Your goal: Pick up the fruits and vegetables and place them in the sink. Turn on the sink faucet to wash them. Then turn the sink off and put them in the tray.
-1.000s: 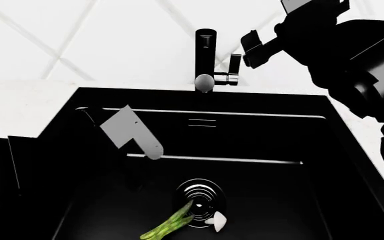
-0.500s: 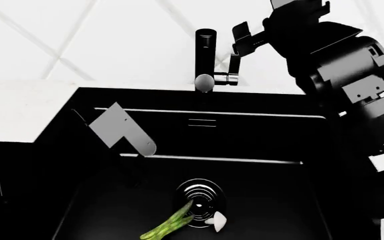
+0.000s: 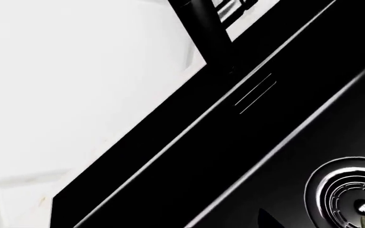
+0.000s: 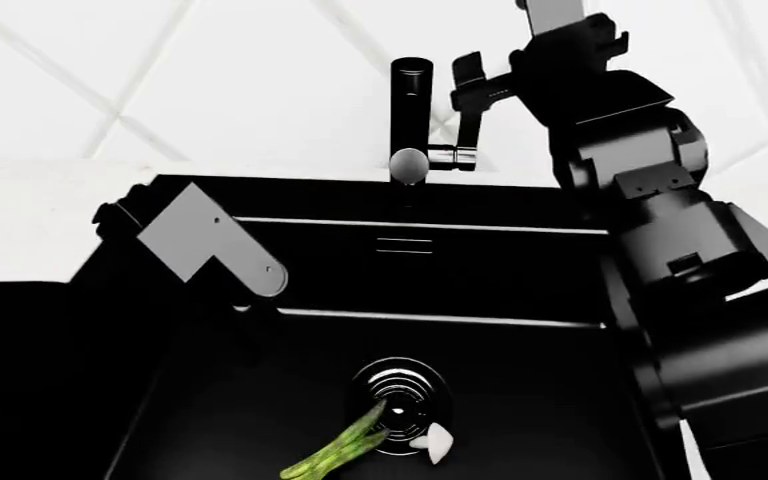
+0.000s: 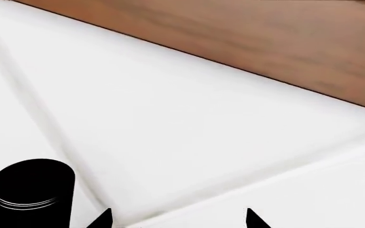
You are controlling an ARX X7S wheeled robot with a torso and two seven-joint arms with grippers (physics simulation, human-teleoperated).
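right gripper (image 4: 471, 80) at faucet lever (image 4: 468, 128) | asparagus (image 4: 340, 450) beside drain (image 4: 399, 390)

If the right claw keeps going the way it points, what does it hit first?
Probably the faucet's side lever: the right claw sits open just above it. Depth is unclear, so it may pass behind toward the white wall.

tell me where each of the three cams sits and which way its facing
Head view: from above, looking forward and down into the sink; shows both arms, right gripper by the faucet lever.
Left wrist view: low over the basin, facing its back ledge, drain and faucet base; none of the robot's body is clearly visible.
Right wrist view: near the faucet top, facing the white wall; two fingertips show.
Shared: all three views show the faucet.
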